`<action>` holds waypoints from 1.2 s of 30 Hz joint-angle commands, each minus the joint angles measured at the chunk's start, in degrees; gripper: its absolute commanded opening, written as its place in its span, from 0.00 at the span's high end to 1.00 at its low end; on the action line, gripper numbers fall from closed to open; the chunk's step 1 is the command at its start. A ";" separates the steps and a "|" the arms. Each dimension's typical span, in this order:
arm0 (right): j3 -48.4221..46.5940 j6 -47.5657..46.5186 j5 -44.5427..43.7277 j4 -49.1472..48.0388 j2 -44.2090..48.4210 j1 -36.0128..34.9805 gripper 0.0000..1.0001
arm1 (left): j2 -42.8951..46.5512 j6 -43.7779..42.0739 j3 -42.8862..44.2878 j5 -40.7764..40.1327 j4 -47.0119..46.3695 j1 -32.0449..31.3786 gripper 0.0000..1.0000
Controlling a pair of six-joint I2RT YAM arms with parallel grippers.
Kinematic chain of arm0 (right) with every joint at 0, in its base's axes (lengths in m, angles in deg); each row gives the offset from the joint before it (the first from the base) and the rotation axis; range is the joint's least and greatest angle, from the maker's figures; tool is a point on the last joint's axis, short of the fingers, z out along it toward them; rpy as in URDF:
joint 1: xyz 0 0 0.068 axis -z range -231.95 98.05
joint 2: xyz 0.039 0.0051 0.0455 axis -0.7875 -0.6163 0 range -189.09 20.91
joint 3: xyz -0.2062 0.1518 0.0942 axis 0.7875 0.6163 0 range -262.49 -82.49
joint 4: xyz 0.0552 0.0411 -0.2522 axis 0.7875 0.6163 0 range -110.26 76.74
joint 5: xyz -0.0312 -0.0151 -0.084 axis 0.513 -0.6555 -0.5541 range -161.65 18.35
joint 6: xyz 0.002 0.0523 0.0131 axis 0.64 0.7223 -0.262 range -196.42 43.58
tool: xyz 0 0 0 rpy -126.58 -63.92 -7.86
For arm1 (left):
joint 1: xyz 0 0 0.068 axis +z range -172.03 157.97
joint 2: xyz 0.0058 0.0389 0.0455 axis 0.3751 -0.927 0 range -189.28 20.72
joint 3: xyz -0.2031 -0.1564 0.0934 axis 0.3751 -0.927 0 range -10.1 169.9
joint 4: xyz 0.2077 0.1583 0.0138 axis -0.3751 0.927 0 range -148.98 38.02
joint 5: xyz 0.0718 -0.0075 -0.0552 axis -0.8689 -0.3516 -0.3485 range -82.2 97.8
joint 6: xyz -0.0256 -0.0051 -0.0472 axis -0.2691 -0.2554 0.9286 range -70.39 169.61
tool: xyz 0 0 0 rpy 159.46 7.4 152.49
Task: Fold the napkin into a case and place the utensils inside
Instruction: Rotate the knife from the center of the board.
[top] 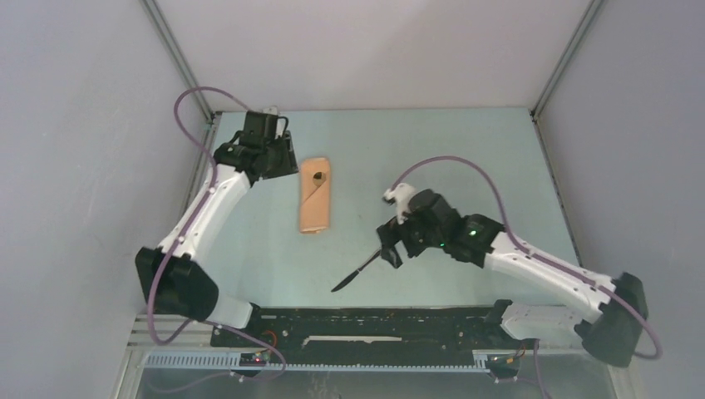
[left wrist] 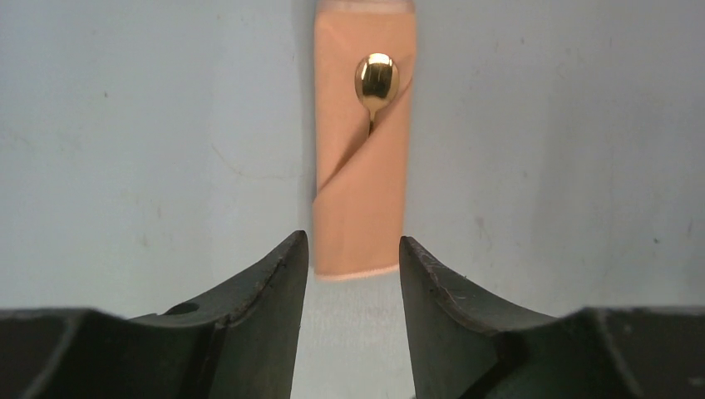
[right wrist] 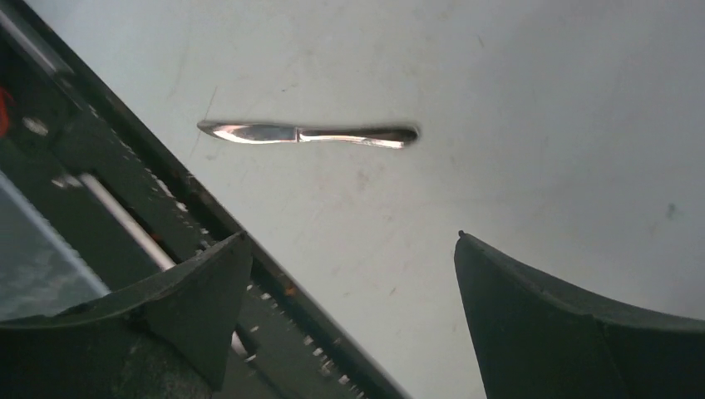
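Hovering my right gripper [right wrist: 349, 241] above the near part of the worktop [top: 465, 150]; jaws spread full wide, nothing between them. The knife [right wrist: 308, 133] lies flat close to the near edge, alongside the black rail [right wrist: 125, 191] and clear of both fingers.

Key relation: in the wrist view the knife's long axis runs crosswise, ahead of the jaws and offset toward the left finger. From above it slants from near-left to far-right, with one end meeting the right gripper's outline. The right arm is plainly the nearer one. Judgement: the jaws must come forward and span the knife across its width.

Farther out, toward the far-left corner, sits the case [top: 316, 195], folded, long axis near to far. The spoon [left wrist: 377, 79] is tucked under its diagonal flap, gold bowl showing. My left gripper [left wrist: 353, 241] is just left of the case; jaws parted, holding nothing.

Not readable: the spoon's handle inside the cloth and the knife end beneath the right gripper from above
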 commanded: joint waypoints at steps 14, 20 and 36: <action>-10.61 -64.81 15.75 -1.44 -27.66 -12.99 0.10 | 29.46 -1.17 -24.27 13.90 -2.54 2.15 0.47; -17.01 -65.25 19.20 2.22 -38.38 -11.15 0.19 | 35.53 -1.31 -27.62 12.25 -1.86 2.76 0.46; -20.23 -49.16 1.97 1.09 -50.46 -13.17 0.55 | 40.44 -1.70 -25.70 11.80 1.17 4.64 0.45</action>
